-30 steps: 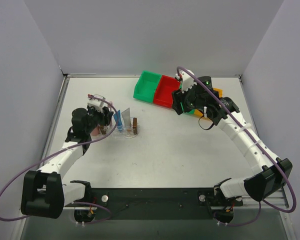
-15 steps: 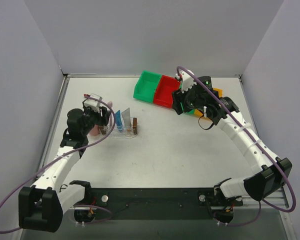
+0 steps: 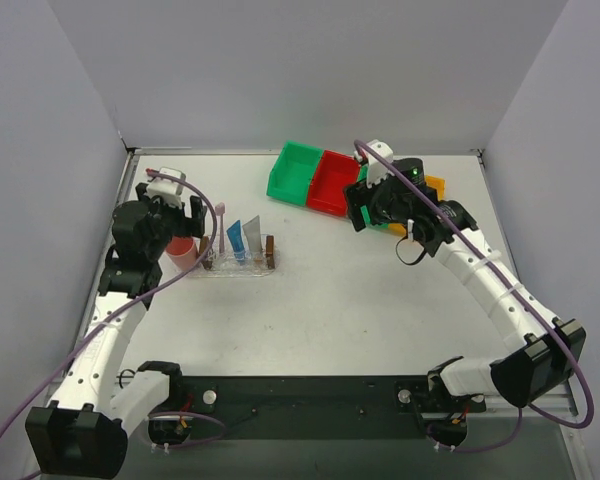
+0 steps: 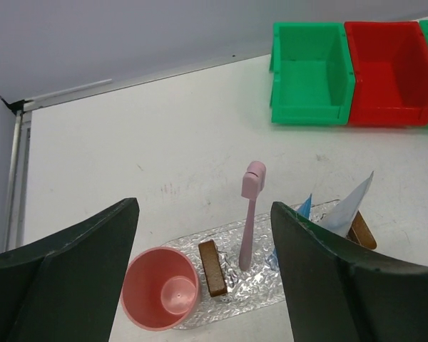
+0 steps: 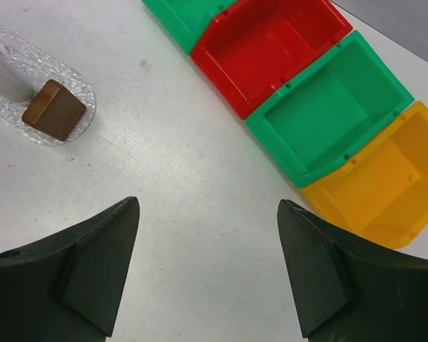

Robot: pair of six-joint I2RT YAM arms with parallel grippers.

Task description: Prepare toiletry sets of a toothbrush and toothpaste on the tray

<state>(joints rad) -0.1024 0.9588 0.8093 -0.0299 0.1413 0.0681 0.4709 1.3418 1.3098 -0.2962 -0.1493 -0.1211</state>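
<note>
Left gripper (image 4: 203, 214) is spread wide with nothing in it, over the tray (image 4: 260, 286) near the left edge of the worktop (image 4: 164, 142). The toothbrush (image 4: 248, 228) stands upright in the tray by one brown block (image 4: 212, 267), with the toothpaste tubes (image 4: 349, 208) leaning at the other end. Right gripper (image 5: 207, 203) is wide and empty too, over the worktop beside the bins (image 5: 328, 107)

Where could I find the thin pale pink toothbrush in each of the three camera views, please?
Top external: the thin pale pink toothbrush stands upright in the clear plastic tray, left of centre.
Left wrist: toothbrush mid-frame, upright.
Right wrist: not in view.
Shared landmark: the red plastic bin, seen in all three.
</note>
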